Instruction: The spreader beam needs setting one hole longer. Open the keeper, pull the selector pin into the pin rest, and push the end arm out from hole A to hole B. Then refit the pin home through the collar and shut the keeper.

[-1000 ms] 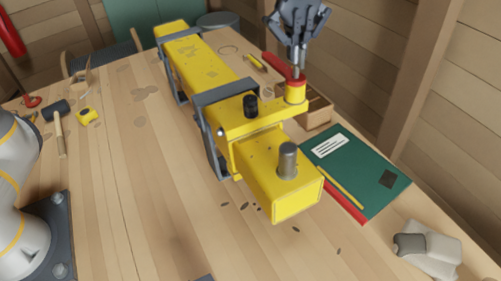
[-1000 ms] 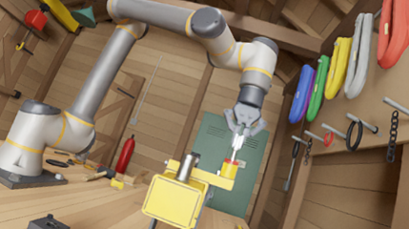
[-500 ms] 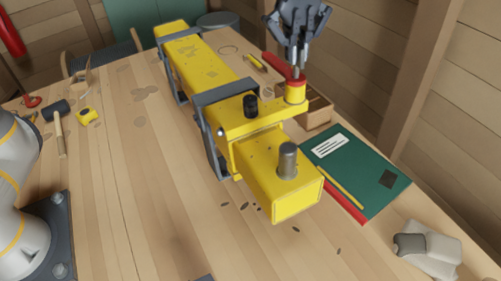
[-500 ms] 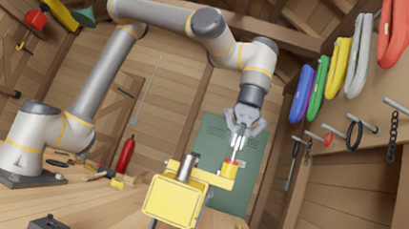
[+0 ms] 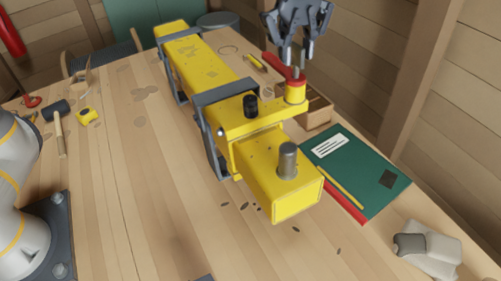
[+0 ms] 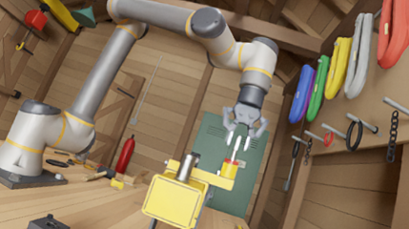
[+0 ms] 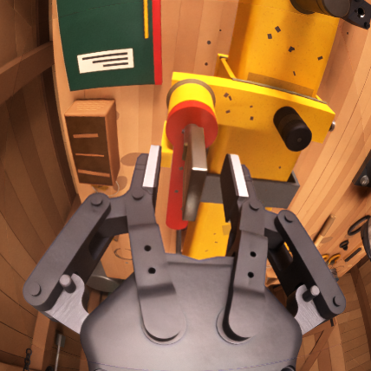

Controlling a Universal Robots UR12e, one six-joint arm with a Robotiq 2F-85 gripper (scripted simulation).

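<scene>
My gripper (image 5: 297,55) (image 6: 240,141) (image 7: 195,169) hangs open and empty just above the pin rest. The selector pin (image 5: 295,77) (image 6: 233,157) (image 7: 193,154) stands upright in the yellow pin rest (image 5: 294,93) (image 7: 190,97), its red collar on top and its grey stem rising between my fingers. The red keeper (image 5: 275,63) (image 7: 175,182) is swung out behind the rest. The yellow spreader beam (image 5: 210,82) lies along the bench in grey brackets. Its end arm (image 5: 276,177) (image 6: 174,201) sticks out of the collar and carries a grey post (image 5: 286,160). A black knob (image 5: 250,106) (image 7: 293,128) sits on the collar.
A small wooden box (image 5: 317,109) (image 7: 91,138) sits beside the pin rest. A green book (image 5: 356,169) lies beside the end arm. A mallet (image 5: 56,119) and tape measure (image 5: 86,115) lie on the left. Grey pads (image 5: 426,253) sit at the near right corner.
</scene>
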